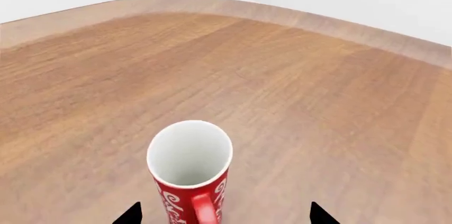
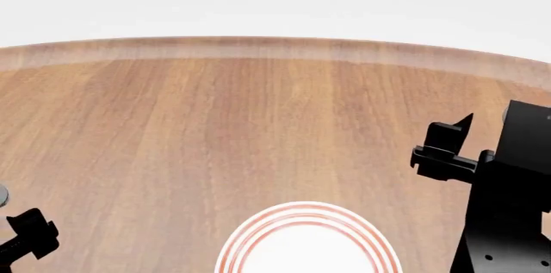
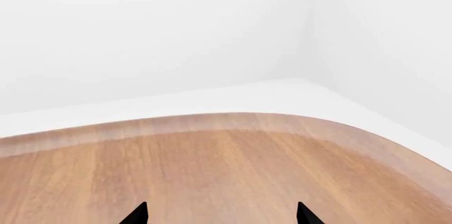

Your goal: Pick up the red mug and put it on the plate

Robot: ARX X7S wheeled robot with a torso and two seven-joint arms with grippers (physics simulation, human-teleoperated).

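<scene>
Two black fingertips of the left gripper [image 1: 222, 214] stand wide apart on either side of the red mug [image 1: 190, 171], which sits upright on the bench [image 1: 297, 102] with its handle turned toward the wrist camera. Nothing is gripped yet. The mug looks stiff, light and glazed, so probably slippery and breakable; the straight wall below the rim seems the best hold, clear of the handle. The plate [image 2: 308, 242] lies at the bench's near edge in the head view. The right gripper [image 3: 220, 214] hangs spread and empty over bare wood.
</scene>
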